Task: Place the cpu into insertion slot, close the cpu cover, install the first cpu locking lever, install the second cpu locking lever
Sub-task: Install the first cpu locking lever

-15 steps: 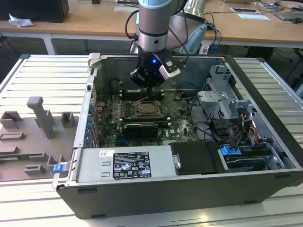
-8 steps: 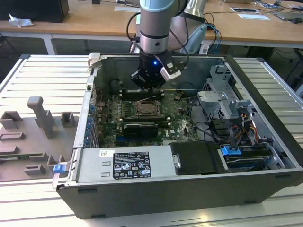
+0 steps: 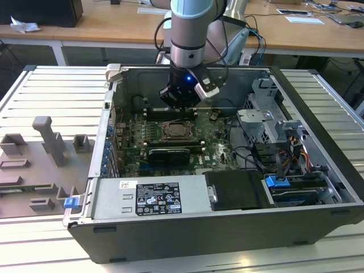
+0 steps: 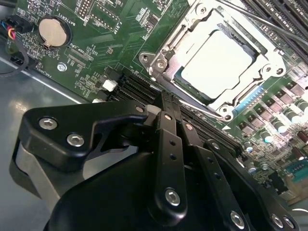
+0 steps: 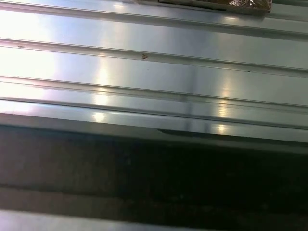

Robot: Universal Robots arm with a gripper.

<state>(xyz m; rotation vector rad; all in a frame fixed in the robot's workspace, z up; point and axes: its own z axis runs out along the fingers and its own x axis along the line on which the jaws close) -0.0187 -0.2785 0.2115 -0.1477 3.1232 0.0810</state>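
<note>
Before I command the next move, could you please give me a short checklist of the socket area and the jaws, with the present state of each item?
1. The cpu lies flat in the insertion slot: ok.
2. The cpu cover is down, framing the cpu: ok.
3. Locking levers latched: cannot tell; a thin lever rod runs along the socket's edge nearest the gripper.
4. The gripper has its jaws shut with nothing between them: ok.
5. The gripper is apart from the cover, above the green board beside the socket: ok.
</note>
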